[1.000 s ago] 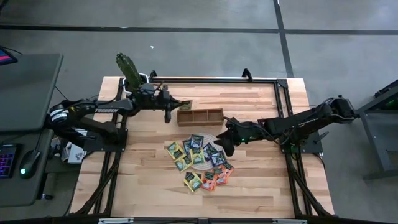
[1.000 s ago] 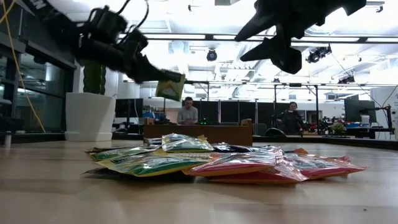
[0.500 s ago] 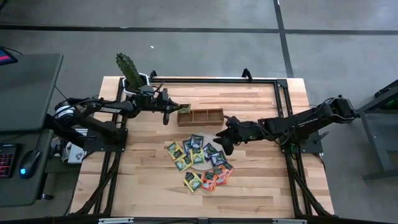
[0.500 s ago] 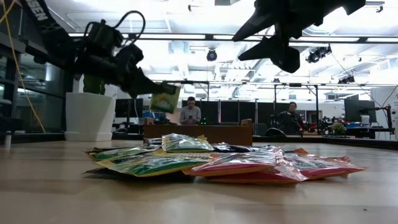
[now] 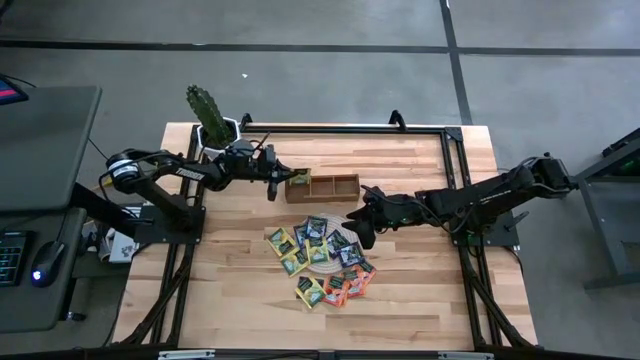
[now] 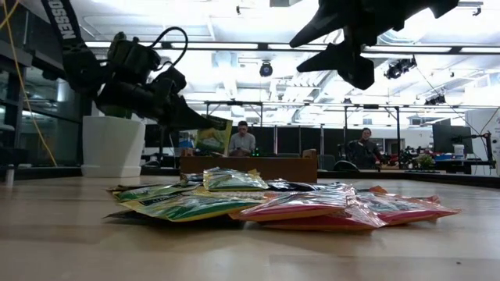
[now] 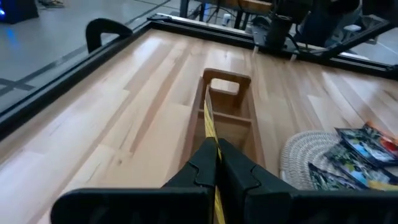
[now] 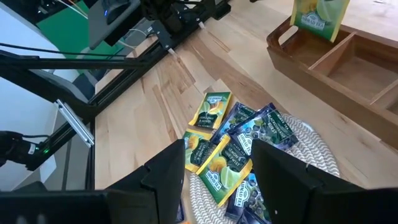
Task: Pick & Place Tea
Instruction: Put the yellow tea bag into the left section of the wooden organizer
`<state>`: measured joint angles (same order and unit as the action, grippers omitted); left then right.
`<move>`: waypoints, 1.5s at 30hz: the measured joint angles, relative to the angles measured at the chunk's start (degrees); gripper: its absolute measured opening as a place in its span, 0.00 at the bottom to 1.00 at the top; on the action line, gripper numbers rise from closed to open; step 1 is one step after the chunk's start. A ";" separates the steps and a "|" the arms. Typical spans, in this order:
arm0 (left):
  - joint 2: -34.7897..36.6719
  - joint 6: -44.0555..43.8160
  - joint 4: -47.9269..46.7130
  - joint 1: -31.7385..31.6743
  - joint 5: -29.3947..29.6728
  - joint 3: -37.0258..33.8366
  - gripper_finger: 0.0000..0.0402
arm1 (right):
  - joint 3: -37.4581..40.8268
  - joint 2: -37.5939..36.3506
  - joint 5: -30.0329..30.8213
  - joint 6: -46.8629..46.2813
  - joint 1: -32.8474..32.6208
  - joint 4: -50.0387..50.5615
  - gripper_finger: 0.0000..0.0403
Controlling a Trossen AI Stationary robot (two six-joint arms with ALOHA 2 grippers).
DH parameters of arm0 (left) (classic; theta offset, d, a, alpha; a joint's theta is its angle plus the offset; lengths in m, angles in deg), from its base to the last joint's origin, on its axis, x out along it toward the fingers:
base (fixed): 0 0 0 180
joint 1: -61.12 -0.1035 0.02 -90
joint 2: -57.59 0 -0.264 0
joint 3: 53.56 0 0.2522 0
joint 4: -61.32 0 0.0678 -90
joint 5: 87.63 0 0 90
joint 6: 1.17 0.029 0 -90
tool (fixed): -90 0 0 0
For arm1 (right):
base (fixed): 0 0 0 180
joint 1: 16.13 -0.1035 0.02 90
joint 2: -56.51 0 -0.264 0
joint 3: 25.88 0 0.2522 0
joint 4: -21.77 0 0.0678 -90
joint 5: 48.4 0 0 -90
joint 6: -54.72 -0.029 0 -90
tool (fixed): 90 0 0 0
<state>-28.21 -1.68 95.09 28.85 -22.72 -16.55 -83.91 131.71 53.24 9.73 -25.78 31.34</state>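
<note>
Pale wooden table planks carry a brown 3-compartment tray and a round woven mat. 1 yellow-green tea sachet hangs upright over the tray's end compartment nearest the left arm, pinched edge-on in the left gripper, whose fingers are clenched on it. Remaining tea sachets lie heaped on and around the mat, yellow-green, dark blue and orange-red. Above that heap's tray side hovers the right gripper, fingers spread apart and holding nothing. A potted cactus stands at the table's far left corner.
</note>
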 joint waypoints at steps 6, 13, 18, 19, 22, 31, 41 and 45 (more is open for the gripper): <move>0.00 -0.17 -1.84 -0.02 0.56 0.00 0.00 | 0.00 0.00 0.00 0.00 0.00 0.00 0.45; 0.00 0.01 -4.02 -0.02 1.52 0.00 0.00 | 0.00 0.00 0.02 -0.07 0.00 0.02 0.45; 0.00 -0.20 -4.02 -0.02 1.57 0.00 0.00 | 0.00 0.02 0.02 -0.17 0.00 0.00 0.45; 0.00 -0.20 -4.02 -0.02 1.58 0.00 0.01 | 0.00 0.02 0.02 -0.20 0.00 0.00 0.45; 0.00 -0.22 -4.02 -0.02 1.31 0.00 0.06 | 0.00 0.02 0.02 -0.20 0.00 0.00 0.45; 0.00 -0.26 -3.99 0.00 1.89 0.17 0.37 | 0.00 0.02 0.00 -0.02 0.00 0.02 0.45; 0.82 -0.28 -3.95 0.00 -2.65 4.76 0.45 | 0.00 0.21 -0.08 0.39 0.00 0.00 0.45; 1.29 -0.37 -4.05 0.02 -8.57 5.98 0.43 | 0.01 1.64 0.07 0.40 -0.07 -1.09 0.45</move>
<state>-26.92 -2.04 91.04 28.87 -31.29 -10.57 -83.90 133.35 53.30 10.12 -25.85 30.25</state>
